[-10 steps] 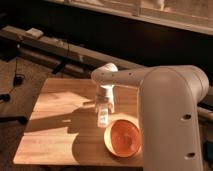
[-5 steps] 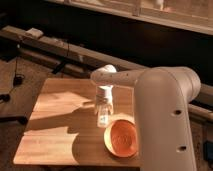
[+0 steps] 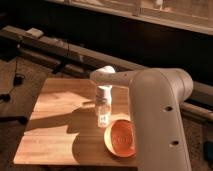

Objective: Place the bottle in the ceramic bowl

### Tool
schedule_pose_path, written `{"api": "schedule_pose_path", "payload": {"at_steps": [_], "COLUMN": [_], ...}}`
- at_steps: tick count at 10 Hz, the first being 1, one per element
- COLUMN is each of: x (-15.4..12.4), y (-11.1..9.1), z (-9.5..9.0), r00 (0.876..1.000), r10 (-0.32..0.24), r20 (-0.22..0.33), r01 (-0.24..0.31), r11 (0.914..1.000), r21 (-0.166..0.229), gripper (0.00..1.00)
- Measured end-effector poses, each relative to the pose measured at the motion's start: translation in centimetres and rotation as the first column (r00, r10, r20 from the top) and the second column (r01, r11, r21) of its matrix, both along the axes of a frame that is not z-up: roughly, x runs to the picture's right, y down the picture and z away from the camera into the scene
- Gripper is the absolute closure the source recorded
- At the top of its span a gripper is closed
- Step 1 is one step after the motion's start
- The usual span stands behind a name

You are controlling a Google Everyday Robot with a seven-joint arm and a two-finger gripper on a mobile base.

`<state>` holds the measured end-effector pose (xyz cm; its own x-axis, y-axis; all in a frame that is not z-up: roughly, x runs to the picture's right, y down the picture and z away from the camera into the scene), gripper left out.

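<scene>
**Bottle** (image 3: 103,114): upright near the middle of the counter (image 3: 55,125), at about 11 o'clock from the bowl (image 3: 120,140). It is just beside the rim and not inside. It stands on the wood.

**End effector** (image 3: 104,96): directly over the bottle's top. Whether it grips the bottle cannot be told.

**Change over the last second:** the bottle and bowl have barely moved. The thick upright part of the arm (image 3: 155,115) has crept toward 9 o'clock. Judged from this, the carry to the bowl has not begun and the placing is not yet done.

**Edges:** the bowl lies close to the counter's 6 o'clock edge, and the arm hides its 3 o'clock side.

**Room:** bare wood runs from the bottle toward 9 and 7 o'clock. The likely path toward 5 o'clock is short and looks unobstructed.
</scene>
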<state>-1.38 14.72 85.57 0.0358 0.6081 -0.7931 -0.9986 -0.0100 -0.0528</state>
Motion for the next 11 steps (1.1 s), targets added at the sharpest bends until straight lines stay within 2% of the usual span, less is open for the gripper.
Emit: {"api": "schedule_pose_path", "payload": {"at_steps": [2,3,6,7,10,11], "x": [0.0,0.0,-0.1,-0.1,2.2,3.3], "y": [-1.5,-2.8,-4.6,-4.2,-2.4,-1.1], "z": [-1.6,-3.3,-8.2,-10.4,-13.5,-15.0], "r00": [1.000,1.000,0.999,0.999,0.997,0.993], "r10": [0.014,0.030,0.043,0.041,0.067,0.088], "r20": [0.000,0.001,0.006,0.006,-0.045,-0.081], "r01": [-0.014,-0.030,-0.043,-0.041,-0.066,-0.088], "r11": [0.9998,0.9991,0.9978,0.9979,0.9975,0.9961], "r21": [0.017,0.030,0.050,0.050,0.026,0.002], "gripper": [0.92,0.99,1.00,1.00,1.00,1.00]}}
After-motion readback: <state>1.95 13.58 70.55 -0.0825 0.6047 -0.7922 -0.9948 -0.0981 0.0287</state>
